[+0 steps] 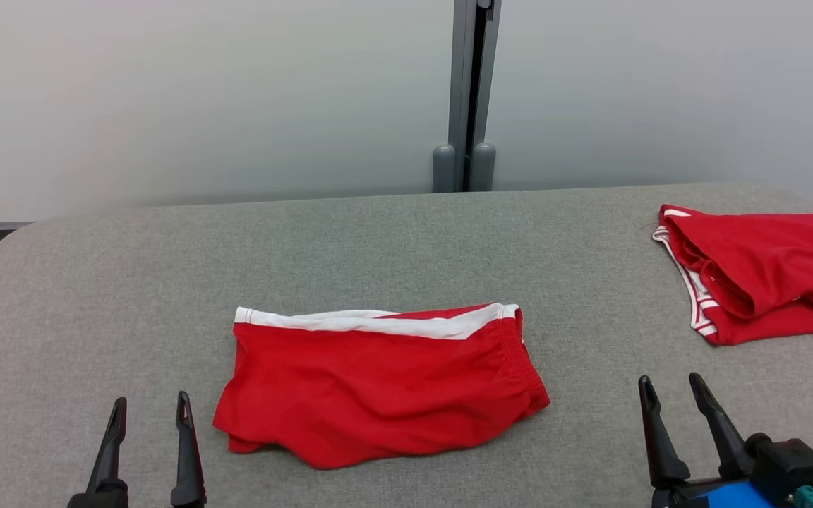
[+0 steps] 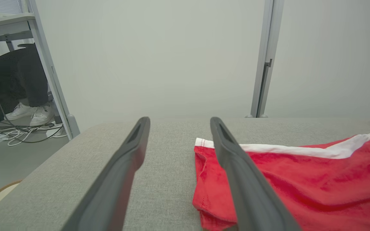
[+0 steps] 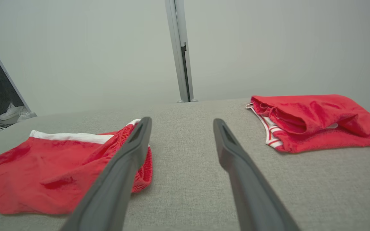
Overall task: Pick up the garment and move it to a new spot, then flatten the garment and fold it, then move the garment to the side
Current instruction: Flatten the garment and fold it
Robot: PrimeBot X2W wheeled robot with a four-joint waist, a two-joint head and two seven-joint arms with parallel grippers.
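Note:
A pair of red shorts with a white stripe, the garment (image 1: 378, 384) (image 2: 300, 179) (image 3: 50, 170), lies folded in the middle of the grey padded table (image 1: 406, 247). My left gripper (image 1: 151, 403) (image 2: 179, 123) hovers open near the front edge, just left of the garment, with nothing between its fingers. My right gripper (image 1: 672, 382) (image 3: 181, 123) stands open to the garment's right, over bare table, holding nothing.
A second red garment (image 1: 759, 271) (image 3: 316, 120) with white trim lies bunched at the table's far right. Behind the table is a pale wall with a grey post (image 1: 470, 92). A person's legs and white shoes (image 2: 27, 112) and cables show beyond the table's left end.

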